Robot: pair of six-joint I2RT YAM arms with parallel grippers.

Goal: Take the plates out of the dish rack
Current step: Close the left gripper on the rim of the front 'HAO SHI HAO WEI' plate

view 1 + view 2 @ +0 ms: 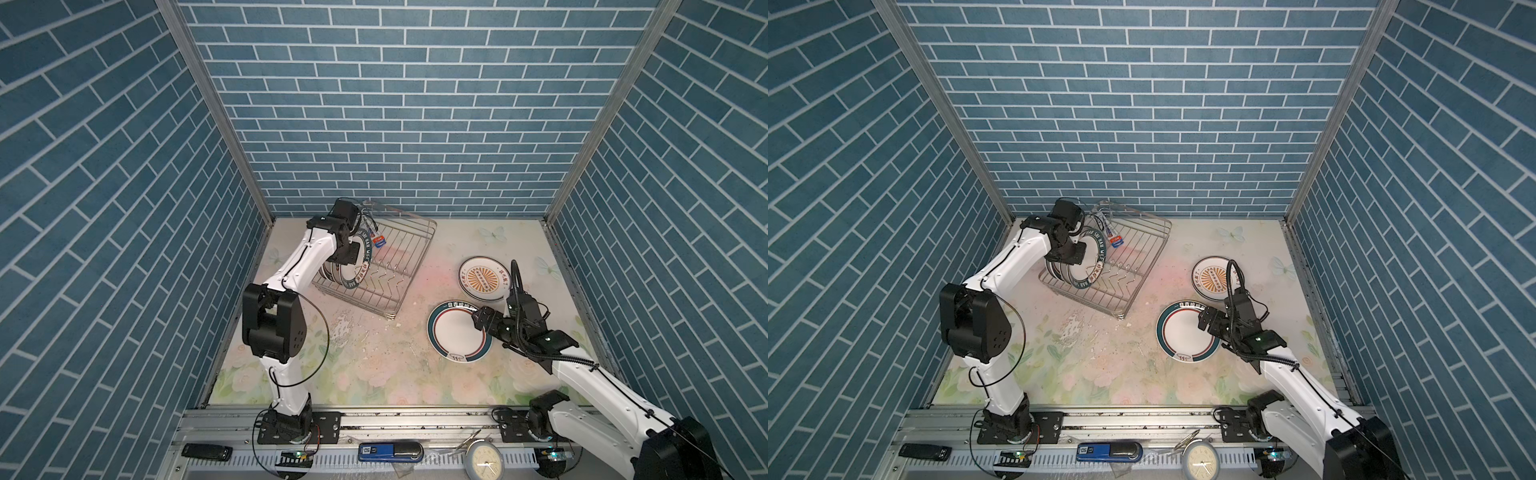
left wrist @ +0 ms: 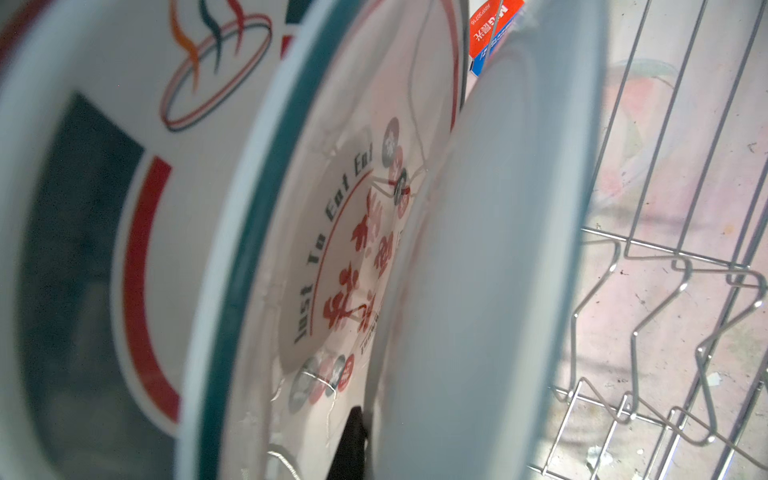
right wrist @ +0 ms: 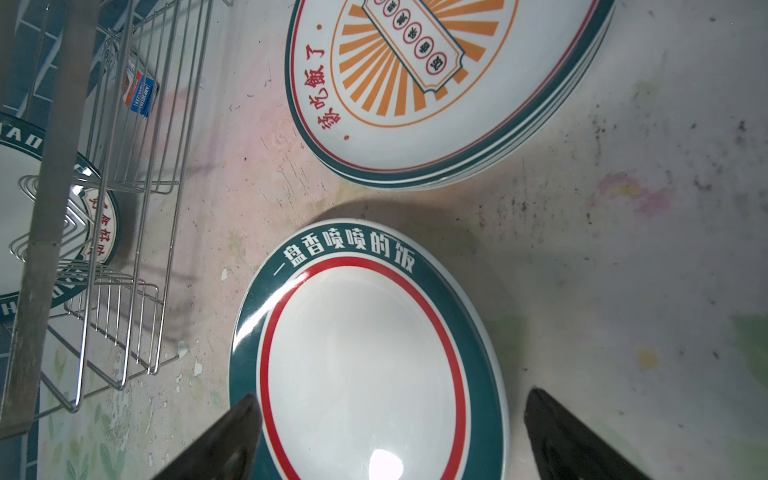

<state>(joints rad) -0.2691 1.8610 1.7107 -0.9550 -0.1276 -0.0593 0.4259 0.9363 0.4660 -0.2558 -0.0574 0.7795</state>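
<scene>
Found dish rack (image 1: 401, 253) at 11 o'clock of bench (image 1: 374, 365), plates (image 1: 332, 272) leaning at its 9 o'clock end. Saw left pincer (image 1: 348, 254) clamped on rim of front plate (image 1: 360, 272), and right pincer (image 3: 395, 434) spread wide above flat plate (image 1: 455, 332) at 4 o'clock. Could drag neighbouring plate (image 2: 332, 249) or snag divider wire (image 2: 648, 316) on lifting, given tight packing and thin rim hold.

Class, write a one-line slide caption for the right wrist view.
Right gripper, jaws open, over a teal-rimmed plate lying flat, sunburst plate stack and dish rack nearby.
</scene>
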